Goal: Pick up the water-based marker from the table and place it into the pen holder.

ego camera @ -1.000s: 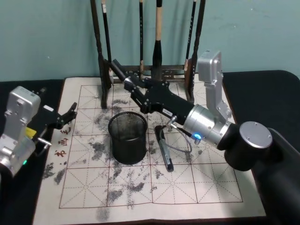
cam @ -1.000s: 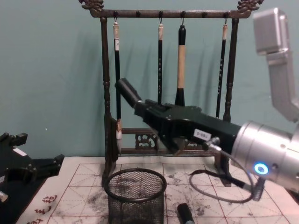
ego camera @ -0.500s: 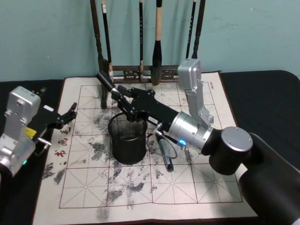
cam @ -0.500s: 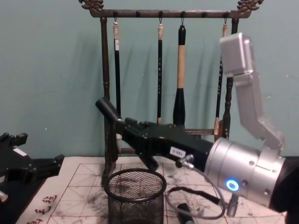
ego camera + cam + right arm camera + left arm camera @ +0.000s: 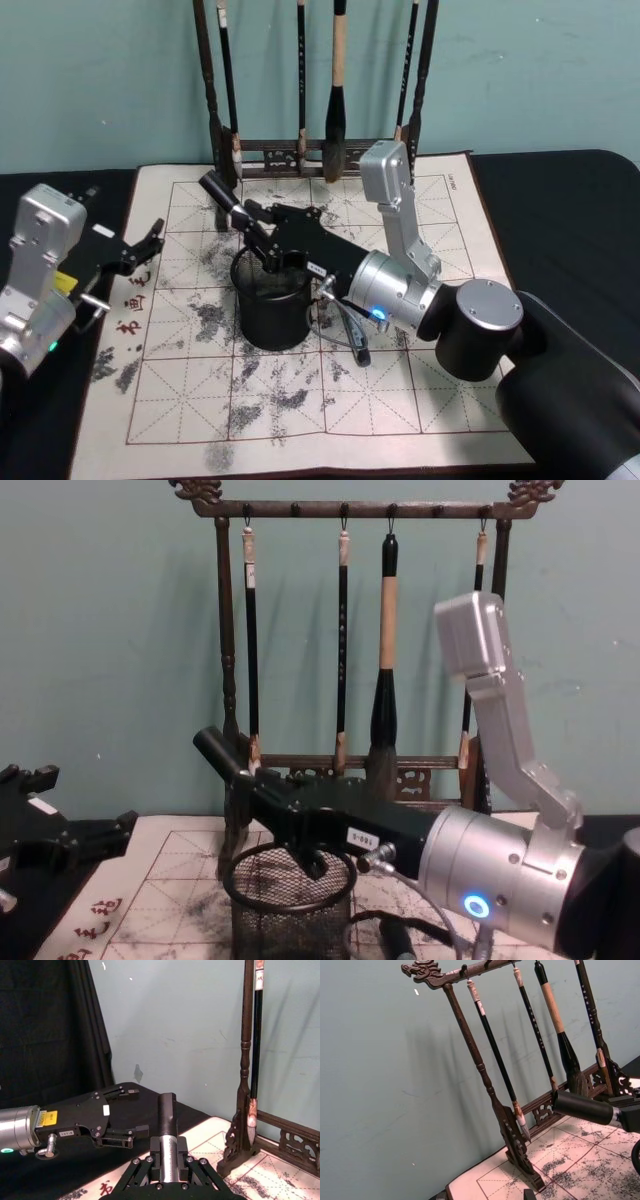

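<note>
step: placing | right tool (image 5: 250,225) clamps marker (image 5: 217,190), tilted above pen holder (image 5: 272,305); left tool (image 5: 140,248) spread, idle left of it | next: likely upend marker, release

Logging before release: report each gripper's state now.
Left gripper: open, empty, parked at the left.
Right gripper: shut on the water-based marker, above the pen holder.

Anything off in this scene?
Ink smears blotch the mat around the pen holder. A second dark pen lies beside it, under the right arm. The right gripper holds the marker tilted above the rim. Left gripper sits parked at left.
</note>
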